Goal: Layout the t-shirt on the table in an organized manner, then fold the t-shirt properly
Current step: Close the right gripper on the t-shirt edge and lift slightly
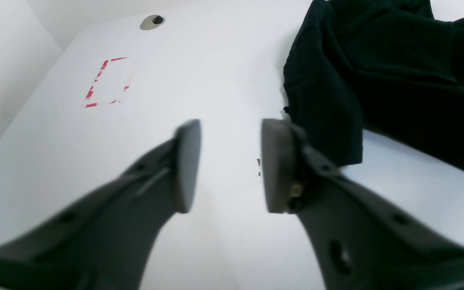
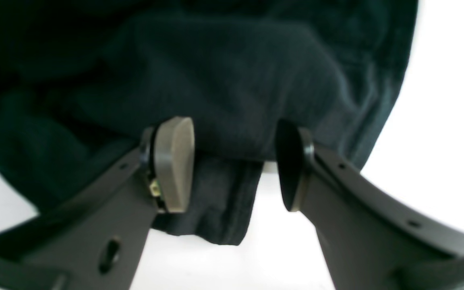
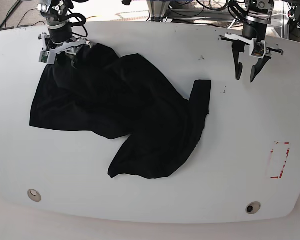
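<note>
Black t-shirt [image 2: 224, 80] fills only right-wrist view.

Base view looks down from high above the table [image 3: 155, 210], from the side opposite the arm bases, taking in the whole top with the t-shirt [image 3: 120, 115] left of centre. Left wrist camera sits behind the left gripper [image 1: 230, 165], well above the table [image 1: 224, 72], facing the red dashed rectangle [image 1: 107, 82] and a round hole [image 1: 152, 22], both also in the base view at the table's right and near edge. Right wrist camera sits behind the right gripper [image 2: 234, 165], some way above the t-shirt [image 2: 216, 80], sharing only that cloth with the base view.
</note>
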Available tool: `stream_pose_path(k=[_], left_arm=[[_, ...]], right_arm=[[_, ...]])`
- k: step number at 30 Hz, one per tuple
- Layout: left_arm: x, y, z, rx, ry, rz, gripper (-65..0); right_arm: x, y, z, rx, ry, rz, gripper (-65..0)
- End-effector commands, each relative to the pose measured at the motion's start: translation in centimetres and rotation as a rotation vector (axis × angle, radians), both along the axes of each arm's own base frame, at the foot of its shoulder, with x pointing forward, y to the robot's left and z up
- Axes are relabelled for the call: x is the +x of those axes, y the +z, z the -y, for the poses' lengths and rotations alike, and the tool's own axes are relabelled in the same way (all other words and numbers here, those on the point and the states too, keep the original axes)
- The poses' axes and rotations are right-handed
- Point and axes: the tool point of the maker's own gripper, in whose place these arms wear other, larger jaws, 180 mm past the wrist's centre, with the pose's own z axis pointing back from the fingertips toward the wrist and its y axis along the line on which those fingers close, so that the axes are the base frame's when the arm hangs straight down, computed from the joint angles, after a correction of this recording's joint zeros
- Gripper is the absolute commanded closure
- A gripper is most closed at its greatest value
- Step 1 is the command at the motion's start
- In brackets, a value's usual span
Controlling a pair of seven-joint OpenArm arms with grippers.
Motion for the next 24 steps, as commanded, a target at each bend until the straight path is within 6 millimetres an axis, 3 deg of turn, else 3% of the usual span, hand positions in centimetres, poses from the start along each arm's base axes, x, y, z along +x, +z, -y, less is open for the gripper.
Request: stream_pose_path(k=[1, 3, 11, 24], left_arm=[[0.5, 1.3, -0.1, 0.005, -0.002, 0.052, -31.8], [0.8, 1.5, 0.0, 0.004, -0.003, 0.059, -35.1], [0.9, 1.5, 0.0, 0.002, -0.003, 0.063, -35.1], [1.8, 2.2, 0.0, 0.002, -0.003, 0.095, -35.1]], right_arm=[[0.1, 0.9, 0.2, 0.052, -0.012, 0.024, -31.9], [0.2, 1.2, 0.7, 0.086, -0.029, 0.03, -31.9], [-0.3, 1.6, 0.8, 0.257, -0.046, 0.028, -31.9], [-2.6, -0.8, 0.1, 0.425, -0.083, -0.072, -31.9]])
